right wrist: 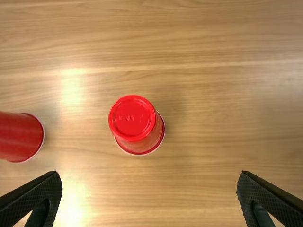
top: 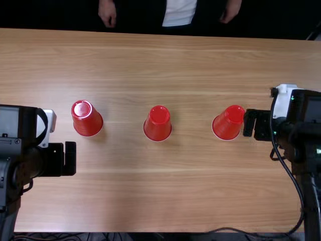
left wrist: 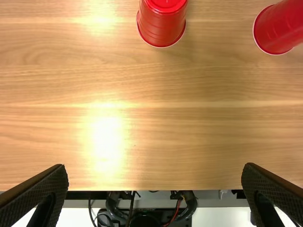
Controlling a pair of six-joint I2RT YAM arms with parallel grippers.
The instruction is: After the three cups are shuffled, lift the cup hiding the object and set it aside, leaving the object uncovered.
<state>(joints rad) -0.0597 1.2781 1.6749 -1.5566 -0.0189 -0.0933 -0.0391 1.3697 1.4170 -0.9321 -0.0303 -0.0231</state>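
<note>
Row: the left cup [top: 86, 118], the middle cup [top: 158, 123] and the right cup [top: 229, 123] stand mouth-down in one line across the surface [top: 160, 65], well apart from each other.
Long axis: upright on all three, with the narrow base up and the wide rim on the wood.
Hidden object: out of sight, and I cannot tell which cup covers it.
Right hand [right wrist: 147, 174]: spread wide, pinching nothing, its fingers [right wrist: 33, 201] far apart.
Right cup from right hand: straight ahead and below, close to centred between the two fingers, and near. The hand looks down on the cup's flat base.
Middle cup from right hand: off to the side towards the left arm, farther than the right cup.
Left hand [left wrist: 152, 166]: spread wide and empty, its fingers [left wrist: 35, 196] far apart.
Left cup from left hand: ahead and almost centred, but well apart.
Middle cup from left hand: ahead and off towards the right arm's side, well apart.
Nearer arm: the right arm for the right cup, the left arm for the left cup. Neither is plainly nearer the middle one.
Coming move, as I judge it: the right cup would need only a short drop and advance by the right hand. The hand would close across the tapered wall and lift straight up along the upright axis.
</note>
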